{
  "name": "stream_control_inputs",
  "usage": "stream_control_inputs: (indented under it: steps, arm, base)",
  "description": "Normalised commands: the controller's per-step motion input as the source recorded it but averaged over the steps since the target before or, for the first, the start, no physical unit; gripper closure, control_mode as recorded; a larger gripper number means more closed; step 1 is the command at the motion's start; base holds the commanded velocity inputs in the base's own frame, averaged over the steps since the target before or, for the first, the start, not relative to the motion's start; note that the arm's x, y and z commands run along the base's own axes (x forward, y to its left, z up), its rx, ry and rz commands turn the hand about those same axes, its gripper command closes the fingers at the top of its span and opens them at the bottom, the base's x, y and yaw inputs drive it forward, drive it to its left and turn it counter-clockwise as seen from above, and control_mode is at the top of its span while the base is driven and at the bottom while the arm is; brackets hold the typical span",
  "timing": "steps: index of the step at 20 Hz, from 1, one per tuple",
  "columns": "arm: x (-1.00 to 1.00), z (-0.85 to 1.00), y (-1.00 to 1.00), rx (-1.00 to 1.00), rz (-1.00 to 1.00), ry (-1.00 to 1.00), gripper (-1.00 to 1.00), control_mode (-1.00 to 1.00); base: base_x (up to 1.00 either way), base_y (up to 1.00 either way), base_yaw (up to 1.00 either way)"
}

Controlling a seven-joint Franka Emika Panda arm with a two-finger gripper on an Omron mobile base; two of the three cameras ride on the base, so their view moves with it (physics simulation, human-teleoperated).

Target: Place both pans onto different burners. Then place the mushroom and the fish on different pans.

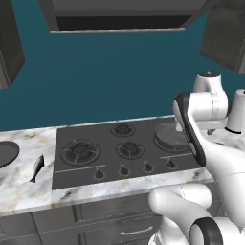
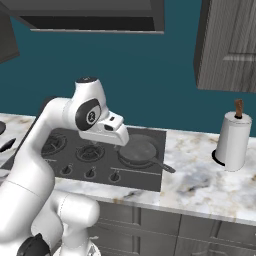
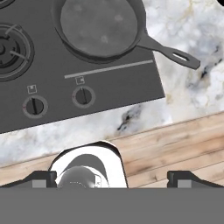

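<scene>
Cooktop (image 1: 110,162) sitting in the marble counter (image 2: 210,185). One pan (image 2: 136,149) resting on the right burner, handle reaching over the counter. Second pan (image 1: 5,154) lying far left, fish (image 1: 37,168) beside it. Gripper (image 3: 112,177) hovering, fingers spread, holding nothing.

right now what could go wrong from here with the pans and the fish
One pan already sits on the right burner, but its handle juts out over the counter; a low swing of the arm could catch it and drag the pan off the ring. The second pan lies far left, cut off by the picture's edge, so reaching it probably means a wide swing or a drive. The fish lies just beside that pan, and a sloppy approach could knock it. The hand is open, holding nothing.
</scene>
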Motion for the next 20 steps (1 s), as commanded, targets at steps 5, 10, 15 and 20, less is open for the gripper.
stream_control_inputs:
  steps: [5, 10, 15, 20]
  arm:
    - [-0.02, 0.00, 0.00, 0.00, 0.00, 0.00, -1.00, 1.00]
    - [0.00, 0.00, 0.00, 0.00, 0.00, 0.00, -1.00, 1.00]
    - [0.00, 0.00, 0.00, 0.00, 0.00, 0.00, -1.00, 1.00]
    - [0.00, 0.00, 0.00, 0.00, 0.00, 0.00, -1.00, 1.00]
  base:
    - [-0.05, 0.00, 0.00]
    - [-0.36, -0.13, 0.00]
    - [-0.35, -0.41, 0.00]
    - [-0.21, -0.49, 0.00]
